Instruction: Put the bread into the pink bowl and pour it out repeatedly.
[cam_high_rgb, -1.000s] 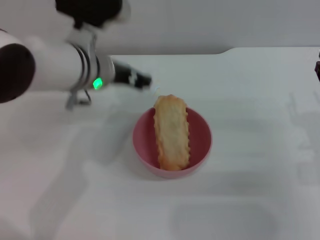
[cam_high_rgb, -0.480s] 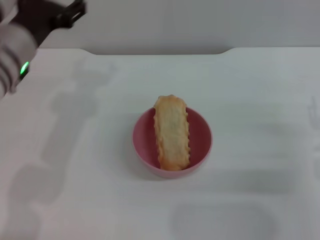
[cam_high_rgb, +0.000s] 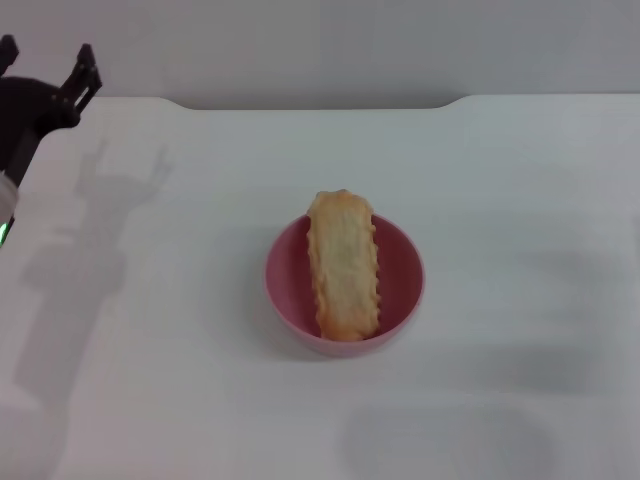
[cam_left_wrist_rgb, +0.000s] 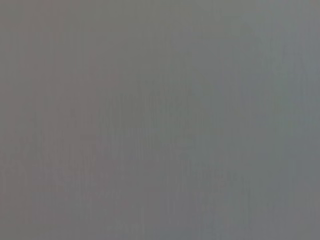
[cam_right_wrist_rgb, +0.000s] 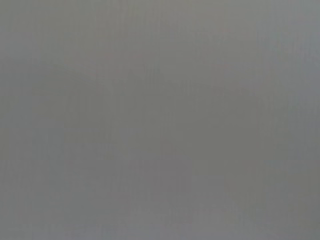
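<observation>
The pink bowl (cam_high_rgb: 400, 280) stands on the white table in the middle of the head view. The bread (cam_high_rgb: 344, 263) lies across it with its plain golden-tan underside up, one end sticking out over the far rim. My left gripper (cam_high_rgb: 47, 57) is at the far left edge, raised well away from the bowl, its two black fingers spread apart and empty. My right gripper is out of view. Both wrist views show only plain grey.
The white table (cam_high_rgb: 520, 200) stretches around the bowl on all sides. Its back edge runs along a grey wall (cam_high_rgb: 320, 50), with a shallow notch at the back middle.
My left arm has pulled back from just behind the bowl to the far left edge and risen. The bread and the bowl have not moved.
</observation>
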